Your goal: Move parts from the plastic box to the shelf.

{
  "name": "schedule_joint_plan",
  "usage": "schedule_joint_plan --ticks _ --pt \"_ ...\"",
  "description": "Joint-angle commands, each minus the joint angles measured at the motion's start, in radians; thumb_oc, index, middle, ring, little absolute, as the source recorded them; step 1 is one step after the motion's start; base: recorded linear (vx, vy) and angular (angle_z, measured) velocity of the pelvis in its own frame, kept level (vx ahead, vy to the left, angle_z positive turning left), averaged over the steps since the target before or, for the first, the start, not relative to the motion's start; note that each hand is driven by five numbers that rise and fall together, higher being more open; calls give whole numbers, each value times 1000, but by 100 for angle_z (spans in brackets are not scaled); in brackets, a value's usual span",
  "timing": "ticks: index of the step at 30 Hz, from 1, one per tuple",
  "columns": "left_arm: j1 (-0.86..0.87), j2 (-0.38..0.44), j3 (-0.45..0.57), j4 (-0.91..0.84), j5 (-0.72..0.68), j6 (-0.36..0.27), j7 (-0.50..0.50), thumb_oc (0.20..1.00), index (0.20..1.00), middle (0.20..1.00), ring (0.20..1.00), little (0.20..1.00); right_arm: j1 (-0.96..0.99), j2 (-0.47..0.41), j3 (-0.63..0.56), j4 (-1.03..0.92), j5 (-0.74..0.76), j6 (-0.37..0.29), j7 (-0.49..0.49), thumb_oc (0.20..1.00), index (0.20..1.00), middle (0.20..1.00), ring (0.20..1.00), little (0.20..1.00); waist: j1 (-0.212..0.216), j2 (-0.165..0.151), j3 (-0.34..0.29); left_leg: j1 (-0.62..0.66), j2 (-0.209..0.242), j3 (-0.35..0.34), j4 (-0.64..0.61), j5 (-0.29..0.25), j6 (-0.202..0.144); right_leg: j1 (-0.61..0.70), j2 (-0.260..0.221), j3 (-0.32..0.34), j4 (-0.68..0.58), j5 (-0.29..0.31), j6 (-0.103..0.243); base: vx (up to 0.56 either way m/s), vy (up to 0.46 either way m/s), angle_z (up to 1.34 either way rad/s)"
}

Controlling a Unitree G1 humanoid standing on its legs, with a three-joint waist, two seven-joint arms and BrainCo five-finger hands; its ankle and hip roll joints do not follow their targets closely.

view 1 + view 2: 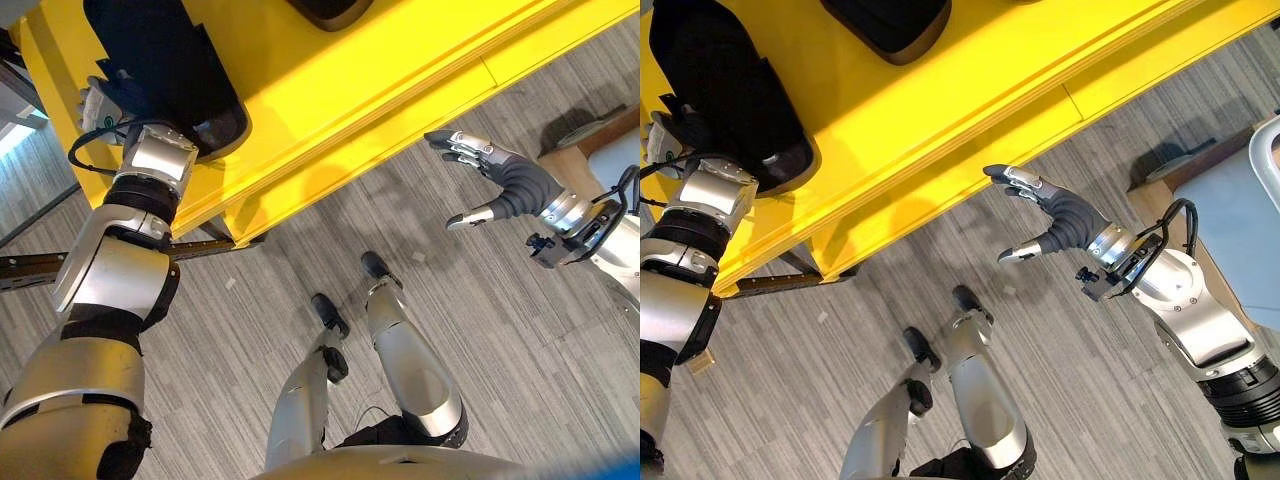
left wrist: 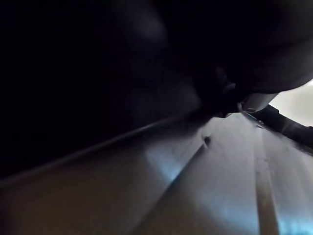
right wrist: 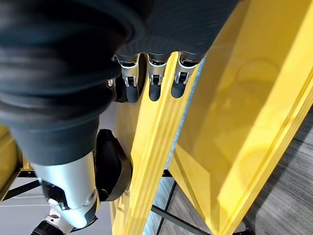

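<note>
Yellow shelf: upper part of both eye views, above grey plank floor

Black part: dark moulded piece lying on the shelf surface at the robot's left; a second black part lies further along the shelf

Left hand: at the near edge of the first black part, fingers hidden against it; grip cannot be told

Right hand: raised just below the shelf's front edge, empty, fingers straight and spread, thumb apart
</note>
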Motion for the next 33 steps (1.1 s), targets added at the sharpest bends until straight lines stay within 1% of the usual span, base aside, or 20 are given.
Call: schedule_joint_plan --ticks 1,6,10,12,13,14,15,17,19,20,22,25,28,29,31,33 --pt "-57 167 -9 13 73 35 65 200 200 200 200 200 22 62 -112 21 52 -76 1 1000 1000 1000 1000 1000 -18 -81 -16 -56 67 -11 250 -183 -5 37 -72 34 -126 56 38 -77 -32 1" --pt "-37 180 -22 -27 63 86 70 200 200 200 200 200 28 62 -110 23 55 -80 -11 1000 1000 1000 1000 1000 -7 -85 -14 -71 62 -18 270 -193 1 30 -69 38 -123 62 41 1 -2 1" --pt "-27 184 -22 -38 74 102 64 200 200 200 200 200 20 58 -107 25 56 -72 -18 1000 1000 1000 1000 1000 -2 -82 -14 -75 56 -22 275 -195 3 27 -67 40 -123 64 40 9 1 2" --pt "-28 189 -21 -24 50 116 52 200 200 200 200 200 16 52 -107 31 60 -73 -16 1000 1000 1000 1000 1000 0 -79 -14 -77 52 -24 275 -195 5 25 -65 41 -123 64 38 0 0 0" --pt "-29 188 -22 -15 42 120 56 398 398 398 398 398 12 50 -106 33 64 -73 -14 1000 1000 1000 1000 1000 0 -79 -14 -77 50 -24 274 -196 6 24 -64 40 -124 64 38 0 0 0" --pt "-31 188 -23 -6 38 130 51 1000 1000 1000 1000 1000 10 51 -104 33 64 -73 -15 1000 1000 1000 1000 1000 0 -80 -14 -78 50 -25 275 -196 7 24 -63 41 -123 65 37 0 0 0" --pt "-29 184 -24 -5 41 141 56 1000 1000 1000 1000 1000 8 49 -105 30 67 -70 -16 1000 1000 1000 1000 1000 1 -81 -14 -78 49 -25 274 -196 7 24 -63 40 -125 66 37 0 0 0" --pt "-26 183 -26 -3 22 145 79 1000 1000 1000 1000 1000 6 45 -104 25 75 -67 -21 1000 1000 1000 1000 1000 2 -84 -14 -78 48 -25 273 -196 9 24 -61 41 -126 68 37 -7 -4 2" --pt "-24 185 -28 -2 23 168 97 1000 1000 1000 1000 1000 5 43 -103 22 75 -65 -26 1000 1000 1000 1000 1000 3 -85 -14 -77 47 -25 274 -196 9 24 -60 40 -126 69 36 0 0 0" --pt "-21 192 -28 -8 8 169 134 1000 1000 1000 1000 1000 6 40 -106 24 81 -63 -25 1000 1000 1000 1000 1000 4 -86 -14 -75 47 -26 272 -197 11 24 -57 40 -125 69 35 0 0 0" --pt "-33 199 -34 -18 21 191 157 1000 1000 1000 1000 1000 5 37 -106 31 86 -65 -22 1000 1000 1000 1000 1000 4 -86 -14 -71 47 -27 270 -196 11 26 -56 39 -125 69 34 0 0 0" --pt "-49 203 -40 -32 14 206 218 1000 1000 1000 1000 1000 9 34 -106 43 91 -76 -17 1000 1000 1000 1000 1000 3 -87 -16 -60 46 -25 261 -198 14 31 -53 42 -127 69 34 0 0 0" --pt "-64 208 -40 -48 -10 192 301 1000 1000 1000 1000 1000 19 38 -105 49 93 -89 -13 1000 1000 1000 1000 1000 1 -86 -23 -55 44 -24 256 -199 15 32 -51 44 -127 69 33 0 0 0" --pt "-66 211 -37 -58 -31 172 340 1000 1000 1000 1000 1000 23 41 -105 46 91 -89 -13 1000 1000 1000 1000 1000 1 -86 -26 -53 43 -24 255 -200 16 33 -49 46 -127 69 33 0 0 0" --pt "-73 213 -24 -66 -46 135 385 1000 1000 1000 1000 1000 32 46 -102 49 83 -96 -13 1000 1000 1000 1000 1000 2 -84 -32 -45 42 -24 247 -200 18 38 -48 47 -130 67 33 0 0 0" --pt "-73 214 -17 -74 -52 111 404 1000 1000 1000 1000 1000 37 49 -102 49 81 -99 -13 1000 1000 1000 1000 1000 2 -84 -35 -40 41 -24 241 -199 18 41 -47 48 -131 67 34 0 0 0"
